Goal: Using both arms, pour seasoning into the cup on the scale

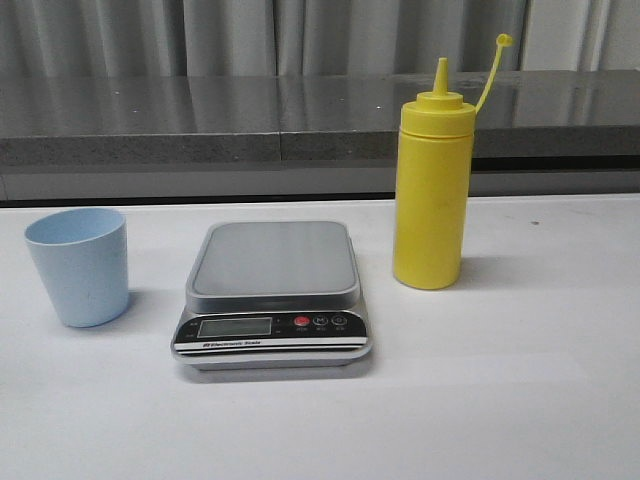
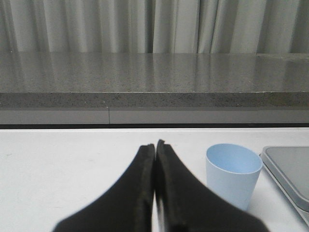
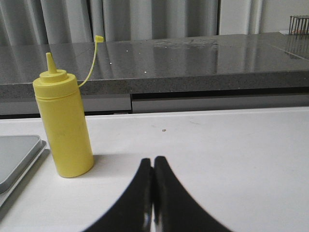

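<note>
Front view: cup (image 1: 78, 265), scale (image 1: 273, 294) and seasoning bottle (image 1: 432, 178) are lined up left to right on the white table (image 1: 520, 400).

Each is stood upright and apart, the scale platform bare. Left gripper (image 2: 155, 145) is seen pressed closed near the cup, right gripper (image 3: 153, 161) closed near the bottle; nothing is held.

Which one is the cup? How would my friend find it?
Find the silver scale in the middle of the white table. The cup stands alone to its left, touching nothing. It is small, pale blue and open-topped, unlike the tall yellow bottle on the right.
</note>
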Available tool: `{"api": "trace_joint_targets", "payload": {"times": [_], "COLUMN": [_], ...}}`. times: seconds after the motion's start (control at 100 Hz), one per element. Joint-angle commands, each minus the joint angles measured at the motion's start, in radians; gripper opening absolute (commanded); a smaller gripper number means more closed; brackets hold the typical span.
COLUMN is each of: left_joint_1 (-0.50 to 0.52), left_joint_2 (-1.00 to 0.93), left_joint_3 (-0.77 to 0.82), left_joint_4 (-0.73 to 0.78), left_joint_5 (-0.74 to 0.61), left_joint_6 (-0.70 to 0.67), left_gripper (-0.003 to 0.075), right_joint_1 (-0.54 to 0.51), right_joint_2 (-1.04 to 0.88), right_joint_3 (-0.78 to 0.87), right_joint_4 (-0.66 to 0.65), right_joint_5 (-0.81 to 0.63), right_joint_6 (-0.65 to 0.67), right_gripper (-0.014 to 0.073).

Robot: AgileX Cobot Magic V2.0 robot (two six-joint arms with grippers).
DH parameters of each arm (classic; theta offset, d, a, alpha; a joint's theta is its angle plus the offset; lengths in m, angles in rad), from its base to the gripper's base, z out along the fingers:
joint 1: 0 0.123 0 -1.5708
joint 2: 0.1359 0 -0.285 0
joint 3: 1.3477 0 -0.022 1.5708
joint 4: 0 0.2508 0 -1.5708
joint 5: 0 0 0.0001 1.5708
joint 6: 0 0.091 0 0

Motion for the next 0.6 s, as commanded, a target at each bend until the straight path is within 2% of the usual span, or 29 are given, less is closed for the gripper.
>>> {"api": "trace_joint_targets", "payload": {"times": [0.0,0.3,0.5,0.59], "left_joint_1": [0.001,0.001,0.001,0.001], "left_joint_2": [-0.031,-0.031,-0.031,-0.029], "left_joint_3": [0.037,0.037,0.027,-0.003], "left_joint_4": [0.000,0.000,-0.036,-0.036], "left_joint_5": [-0.075,-0.076,-0.189,-0.170], "left_joint_6": [-0.005,-0.005,-0.005,-0.005], "left_gripper": [-0.0020,-0.0020,-0.0020,-0.0020], "right_joint_1": [-0.005,-0.005,-0.005,-0.005], "right_joint_2": [-0.022,-0.022,-0.022,-0.022], "right_joint_3": [-0.016,-0.016,-0.016,-0.016], "right_joint_4": [-0.002,-0.002,-0.002,-0.002], "right_joint_5": [-0.083,-0.083,-0.083,-0.083], "right_joint_6": [-0.002,-0.002,-0.002,-0.002], "right_gripper": [-0.0069,-0.0069,-0.0069,-0.0069]}}
